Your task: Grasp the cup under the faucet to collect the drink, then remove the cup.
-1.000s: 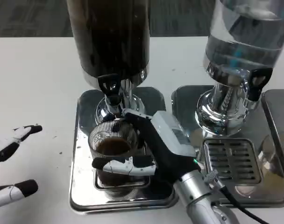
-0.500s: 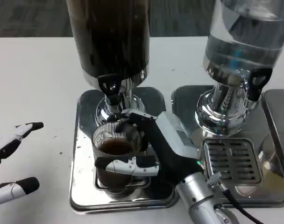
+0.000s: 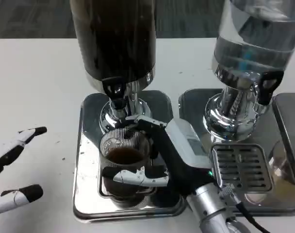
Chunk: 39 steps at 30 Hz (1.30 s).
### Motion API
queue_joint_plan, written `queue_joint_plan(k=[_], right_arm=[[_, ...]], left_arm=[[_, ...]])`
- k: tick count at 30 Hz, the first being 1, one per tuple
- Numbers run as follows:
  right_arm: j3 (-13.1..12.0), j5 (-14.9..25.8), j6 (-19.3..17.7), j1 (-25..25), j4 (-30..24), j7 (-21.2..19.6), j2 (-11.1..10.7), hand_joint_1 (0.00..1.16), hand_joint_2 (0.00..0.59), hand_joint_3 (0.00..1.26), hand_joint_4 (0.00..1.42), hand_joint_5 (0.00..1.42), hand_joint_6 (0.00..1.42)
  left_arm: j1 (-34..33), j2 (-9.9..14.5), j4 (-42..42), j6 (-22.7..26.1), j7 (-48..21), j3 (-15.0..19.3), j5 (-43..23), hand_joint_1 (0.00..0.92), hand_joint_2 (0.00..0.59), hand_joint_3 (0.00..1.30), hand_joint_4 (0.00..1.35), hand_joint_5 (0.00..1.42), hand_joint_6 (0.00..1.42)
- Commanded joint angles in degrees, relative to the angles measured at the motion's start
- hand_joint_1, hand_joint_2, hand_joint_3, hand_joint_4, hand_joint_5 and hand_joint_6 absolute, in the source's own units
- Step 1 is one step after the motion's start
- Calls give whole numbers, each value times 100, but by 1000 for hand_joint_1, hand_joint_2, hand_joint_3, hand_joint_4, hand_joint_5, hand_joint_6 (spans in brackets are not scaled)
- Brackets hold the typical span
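Cup point(image 3: 124, 158) of ribbed clear glass stands on the drip tray point(image 3: 89, 206) of the dark dispenser, directly below the black faucet point(image 3: 114, 92), with brown drink filling its lower part. Nearest the camera, the right forearm point(image 3: 213, 211) rises from the bottom edge, a black cable trailing beside it. The right hand point(image 3: 159, 155) wraps the cup from the right side: one white and black finger point(image 3: 138, 175) lies across the near face of the glass, others curl round the far rim, so the cup is held firmly in its grasp. The hand's white back sits between the cup and the neighbouring slotted grille point(image 3: 240, 167), crowding that side of the tray. At the left edge of the picture, the left hand point(image 3: 11, 170) hovers over the white table point(image 3: 36, 87), well apart from the tray, its fingers spread and holding nothing.

Further back, the chrome pedestal point(image 3: 119, 114) of the dark dispenser stands just behind the cup, so the faucet and pedestal close in above and behind it. The tall dark tank point(image 3: 113, 39) looms over the tray. To the right, a second dispenser with a clear tank point(image 3: 256, 41) of water sits on its own chrome base point(image 3: 227, 114), with a black tap point(image 3: 266, 85) above the grille.
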Motion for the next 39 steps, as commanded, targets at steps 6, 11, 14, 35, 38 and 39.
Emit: queue_joint_plan(k=[6, 11, 14, 35, 38, 39], right_arm=[[-178, -39, -66, 177, -296, -193, -48, 689, 218, 522, 602, 808, 1002], [-251, -52, -47, 265, -460, -167, -93, 684, 214, 530, 611, 809, 1006], [-310, -60, -48, 351, -619, -199, -114, 682, 214, 533, 611, 816, 1017], [-566, -158, -16, 522, -952, -237, -183, 721, 230, 549, 627, 834, 1022], [-586, -161, -23, 523, -962, -248, -188, 725, 233, 549, 628, 837, 1022], [-597, -175, -24, 524, -963, -273, -194, 727, 234, 550, 628, 837, 1022]], left_arm=[[-216, -80, 97, -267, -89, -227, -92, 0, 99, 40, 0, 0, 38], [-289, -109, 81, -407, -141, -340, -167, 0, 96, 40, 0, 0, 38], [-314, -132, 64, -462, -231, -411, -277, 0, 93, 39, 0, 0, 38], [-272, -275, -223, -508, -646, -558, -746, 0, 86, 32, 0, 0, 38], [-283, -272, -210, -505, -641, -550, -738, 0, 86, 30, 0, 0, 38], [-289, -271, -203, -507, -638, -548, -734, 0, 86, 30, 0, 0, 38]])
